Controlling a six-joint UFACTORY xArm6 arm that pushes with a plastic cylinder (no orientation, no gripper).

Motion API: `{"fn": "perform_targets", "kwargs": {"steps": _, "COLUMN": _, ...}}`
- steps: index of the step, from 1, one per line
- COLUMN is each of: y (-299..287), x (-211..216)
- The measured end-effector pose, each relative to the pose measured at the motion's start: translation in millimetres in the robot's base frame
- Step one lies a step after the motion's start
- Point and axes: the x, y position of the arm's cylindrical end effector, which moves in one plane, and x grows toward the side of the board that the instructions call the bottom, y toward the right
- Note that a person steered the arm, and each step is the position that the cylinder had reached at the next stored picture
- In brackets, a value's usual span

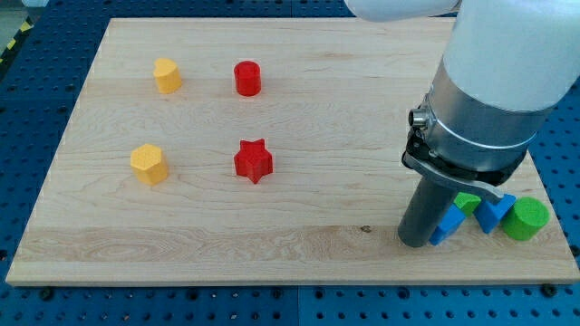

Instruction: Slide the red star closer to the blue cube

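Nearest the view's bottom, at the right, our rod came down to the wooden board [299, 231], and my tip [416, 242] rested on the wood just at the left of a tight cluster of blocks. We carried no pincer, only this plain rod, so there was nothing to open or close. Touching or almost touching the rod's right side lay a blue block [446, 225], partly hidden, whose shape we could not make out; behind it peeked a green block [468, 202], then a second blue block [494, 214], and at the far right a green cylinder [525, 220]. Which of the two blue pieces was the cube we could not tell. Well apart from that cluster, towards the view's left and near the board's middle, sat the red star [253, 160], with a yellow block [149, 164] level with it further left. Further towards the view's top stood a red cylinder [247, 78] and, left of it, another yellow block [167, 75].
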Motion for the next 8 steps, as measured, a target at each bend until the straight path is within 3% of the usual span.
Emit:
{"fn": "perform_targets", "kwargs": {"steps": 3, "y": -13.0, "x": 5.0}}
{"fn": "perform_targets", "kwargs": {"steps": 4, "y": -15.5, "x": -11.2}}
{"fn": "perform_targets", "kwargs": {"steps": 6, "y": -48.5, "x": -126.6}}
{"fn": "perform_targets", "kwargs": {"steps": 7, "y": -85.4, "x": -152.9}}
{"fn": "perform_targets", "kwargs": {"steps": 8, "y": -139.1, "x": -152.9}}
